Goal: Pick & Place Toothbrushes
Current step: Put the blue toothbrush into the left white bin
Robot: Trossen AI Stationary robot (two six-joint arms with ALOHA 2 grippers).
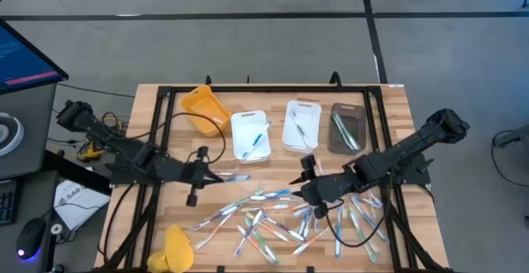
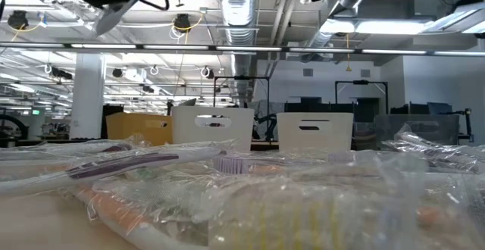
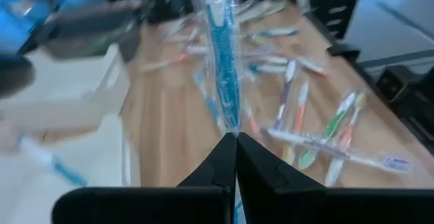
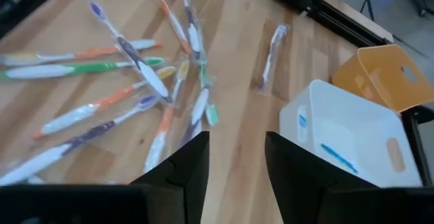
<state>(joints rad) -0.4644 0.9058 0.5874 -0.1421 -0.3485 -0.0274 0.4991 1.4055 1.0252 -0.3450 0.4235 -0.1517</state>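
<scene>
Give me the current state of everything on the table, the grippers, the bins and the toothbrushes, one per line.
left gripper: shut on the blue toothbrush
right gripper: open, empty, above the loose toothbrushes
yellow bin: tilted, looks empty
left white bin: holds a blue toothbrush
right white bin: holds a toothbrush
dark bin: holds toothbrushes

A yellow tray (image 1: 204,108), two white trays (image 1: 250,135) (image 1: 302,125) and a dark tray (image 1: 348,128) are lined up beyond both grippers. A yellow object (image 1: 177,249) is seen in front of the left one.
</scene>
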